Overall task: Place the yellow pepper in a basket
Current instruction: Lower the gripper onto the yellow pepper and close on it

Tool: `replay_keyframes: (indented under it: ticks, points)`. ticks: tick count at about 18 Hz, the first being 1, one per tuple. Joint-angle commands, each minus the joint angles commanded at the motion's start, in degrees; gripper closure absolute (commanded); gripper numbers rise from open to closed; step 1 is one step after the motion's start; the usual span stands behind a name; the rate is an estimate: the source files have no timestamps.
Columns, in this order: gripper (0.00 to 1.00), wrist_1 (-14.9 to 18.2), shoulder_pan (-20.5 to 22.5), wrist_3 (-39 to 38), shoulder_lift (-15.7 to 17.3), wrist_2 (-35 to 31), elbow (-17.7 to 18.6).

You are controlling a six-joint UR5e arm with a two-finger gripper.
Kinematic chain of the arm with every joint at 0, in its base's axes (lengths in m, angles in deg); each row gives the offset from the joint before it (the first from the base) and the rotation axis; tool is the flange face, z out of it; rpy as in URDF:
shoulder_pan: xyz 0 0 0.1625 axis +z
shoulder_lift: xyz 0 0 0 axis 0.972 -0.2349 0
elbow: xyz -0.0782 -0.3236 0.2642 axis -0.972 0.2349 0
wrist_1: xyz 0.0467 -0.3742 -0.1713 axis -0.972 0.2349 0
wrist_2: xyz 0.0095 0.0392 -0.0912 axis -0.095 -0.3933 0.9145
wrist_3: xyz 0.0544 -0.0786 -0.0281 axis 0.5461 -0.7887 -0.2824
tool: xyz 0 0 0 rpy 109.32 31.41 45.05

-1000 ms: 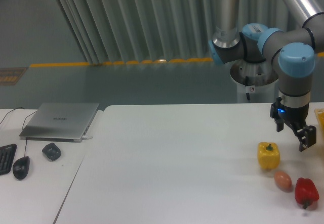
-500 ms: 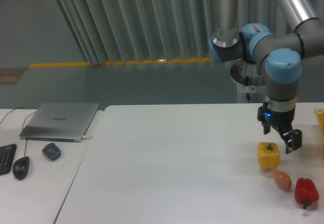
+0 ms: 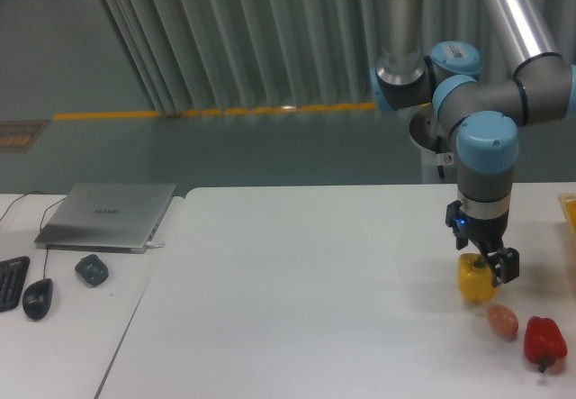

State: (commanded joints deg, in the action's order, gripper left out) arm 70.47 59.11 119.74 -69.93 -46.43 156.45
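The yellow pepper point(image 3: 472, 283) sits on the white table near the right edge; its top and stem show between my gripper's fingers. My gripper point(image 3: 481, 257) hangs directly over the pepper with its fingers spread open. Whether the fingers touch the pepper I cannot tell. The basket point(image 3: 569, 208) shows only as a thin yellow-orange edge at the far right of the frame.
A small brown egg-shaped thing point(image 3: 503, 321) and a red pepper point(image 3: 544, 340) lie just right of and in front of the yellow pepper. A laptop point(image 3: 108, 215), a mouse point(image 3: 37, 298) and a small dark object point(image 3: 92, 269) lie on the left table. The grey robot pedestal point(image 3: 441, 151) stands behind.
My gripper has moved left and down, from right of and above the yellow pepper to directly over it. The pepper and the other things have not moved.
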Motion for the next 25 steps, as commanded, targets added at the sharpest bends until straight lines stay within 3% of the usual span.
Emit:
replay_keyframes:
  ticks: [4,15,18,25]
  points:
    - [0.00,0.35,-1.05,0.09,-0.79,-3.51,0.00]
    - [0.01,0.18,-1.58,0.18,-2.11,-3.87,0.18]
    - [0.44,0.53,-1.58,0.18,-2.11,-4.92,0.09]
    - [0.52,4.04,-0.97,0.18,-1.32,-4.40,-4.04]
